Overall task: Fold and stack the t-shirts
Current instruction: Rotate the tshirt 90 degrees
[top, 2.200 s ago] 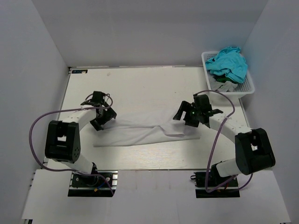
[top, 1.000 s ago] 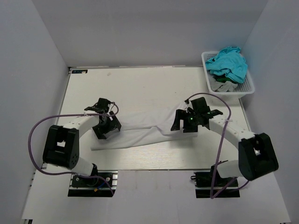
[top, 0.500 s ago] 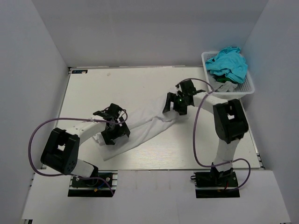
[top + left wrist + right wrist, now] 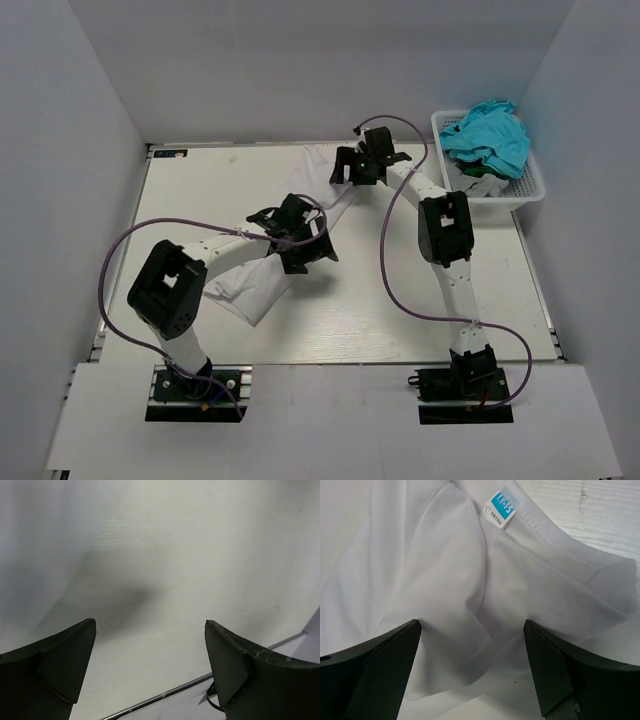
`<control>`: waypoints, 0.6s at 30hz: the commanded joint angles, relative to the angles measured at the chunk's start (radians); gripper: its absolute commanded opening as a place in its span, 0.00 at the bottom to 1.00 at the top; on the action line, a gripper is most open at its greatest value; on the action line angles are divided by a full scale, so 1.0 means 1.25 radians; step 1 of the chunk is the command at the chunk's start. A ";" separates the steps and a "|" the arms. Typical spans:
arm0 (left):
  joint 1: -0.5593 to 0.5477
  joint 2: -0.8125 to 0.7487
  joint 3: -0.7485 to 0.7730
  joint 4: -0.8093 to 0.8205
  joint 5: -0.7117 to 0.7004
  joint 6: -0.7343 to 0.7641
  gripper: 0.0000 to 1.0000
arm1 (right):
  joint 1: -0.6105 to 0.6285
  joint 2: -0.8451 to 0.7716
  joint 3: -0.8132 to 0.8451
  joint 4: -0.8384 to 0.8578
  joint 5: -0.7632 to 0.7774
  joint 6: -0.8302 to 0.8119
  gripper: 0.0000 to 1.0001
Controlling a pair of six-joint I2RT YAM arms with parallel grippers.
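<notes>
The white t-shirt [image 4: 250, 288] lies in a rumpled diagonal band from the near left of the table [image 4: 420, 300] to the far middle. In the right wrist view its collar and blue neck label [image 4: 501, 507] show, with folds of white cloth [image 4: 445, 580] below. My right gripper [image 4: 357, 168] is open over the shirt's far end, jaws wide apart [image 4: 472, 652] above the cloth and holding nothing. My left gripper [image 4: 300, 248] is open at the shirt's middle; its wrist view [image 4: 150, 652] shows only bare table between the jaws.
A white mesh basket [image 4: 536, 186] stands at the far right, holding a teal t-shirt [image 4: 488, 135] and grey cloth [image 4: 478, 182]. Grey walls close in the table on three sides. The table's metal edge strip [image 4: 165, 692] shows in the left wrist view.
Both arms have swung far from their earlier places. The shirt has turned from lying crosswise to diagonal. Its right end went to the far middle with the right gripper. The left gripper moved right to centre.
</notes>
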 commanded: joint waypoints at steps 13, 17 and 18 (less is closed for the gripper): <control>-0.031 -0.339 0.139 -0.451 -0.665 -0.084 1.00 | 0.061 -0.263 -0.094 -0.126 0.068 -0.117 0.90; -0.012 -0.380 0.240 -0.646 -0.783 -0.145 1.00 | 0.189 -0.286 -0.162 -0.116 -0.008 -0.134 0.90; -0.012 -0.380 0.255 -0.715 -0.803 -0.197 1.00 | 0.209 -0.284 -0.168 -0.100 -0.024 -0.109 0.90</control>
